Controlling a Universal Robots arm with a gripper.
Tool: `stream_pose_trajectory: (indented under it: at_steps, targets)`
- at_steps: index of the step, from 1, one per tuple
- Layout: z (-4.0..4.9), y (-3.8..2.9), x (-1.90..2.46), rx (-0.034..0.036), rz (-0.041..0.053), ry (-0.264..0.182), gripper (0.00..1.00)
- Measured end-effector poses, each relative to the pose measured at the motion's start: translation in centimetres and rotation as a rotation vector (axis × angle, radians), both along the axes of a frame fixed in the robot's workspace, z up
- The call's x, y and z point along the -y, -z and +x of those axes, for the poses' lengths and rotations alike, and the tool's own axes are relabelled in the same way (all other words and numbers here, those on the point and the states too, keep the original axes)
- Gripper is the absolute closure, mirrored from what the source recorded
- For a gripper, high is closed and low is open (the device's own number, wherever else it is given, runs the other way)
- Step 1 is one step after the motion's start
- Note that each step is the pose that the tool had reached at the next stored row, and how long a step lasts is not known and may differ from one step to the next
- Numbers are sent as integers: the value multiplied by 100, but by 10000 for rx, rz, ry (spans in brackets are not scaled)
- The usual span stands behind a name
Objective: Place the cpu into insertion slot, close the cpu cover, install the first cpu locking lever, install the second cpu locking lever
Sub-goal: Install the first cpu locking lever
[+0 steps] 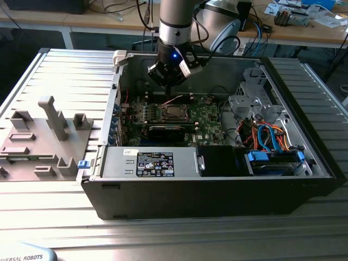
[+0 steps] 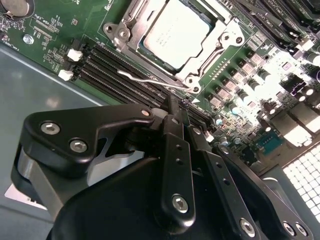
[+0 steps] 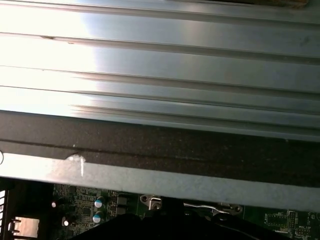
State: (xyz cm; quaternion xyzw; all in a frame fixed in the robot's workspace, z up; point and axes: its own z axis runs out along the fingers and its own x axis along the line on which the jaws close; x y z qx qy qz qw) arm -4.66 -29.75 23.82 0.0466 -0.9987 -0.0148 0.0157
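Observation:
The cpu (image 2: 175, 31), a square chip with a silver-grey top, lies flat in the insertion slot (image 1: 173, 113) on the green board inside the open computer case. The cpu cover (image 2: 134, 31), a silvery frame, lies down around it, with the chip showing through its opening. A thin wire locking lever (image 2: 150, 80) runs along one side of the socket, its free end out over the memory slots. In the exterior view my gripper (image 1: 169, 82) hangs just above and behind the socket. In the second wrist view the gripper (image 2: 178, 104) is shut and holds nothing, a short way from the lever.
A long black expansion card (image 1: 166, 130) sits in front of the socket, with the power supply (image 1: 149, 163) nearer still. A drive cage with blue and orange cables (image 1: 272, 141) fills the exterior view's right. A grey fixture tray (image 1: 43, 136) lies outside the case. Case walls (image 3: 150, 145) surround the board.

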Motion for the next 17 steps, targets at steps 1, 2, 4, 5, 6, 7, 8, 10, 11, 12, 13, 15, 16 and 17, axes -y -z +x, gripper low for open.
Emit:
stream_pose_trajectory:
  at_steps: [1,2,4,5,6,7,8,10,11,12,13,15,16,17]
  targets:
    - [3,3,0,0,1,-1,89]
    - [6,5,0,1,1,-1,89]
    - [10,13,-3,1,11,2,89]
    - [13,17,-5,0,13,1,89]
    - [15,23,-7,0,14,1,89]
    - [17,41,-12,1,18,0,89]
    - [19,63,-16,-1,17,-1,89]
    - [23,103,-19,0,15,0,89]
    - [27,122,-19,0,13,0,89]
    - [31,154,-18,0,6,3,89]
    - [33,170,-19,1,-4,31,89]
    - [40,195,-18,-1,-42,167,89]
    - [58,214,-18,-1,-62,257,89]
    - [78,226,-18,-1,-69,271,89]
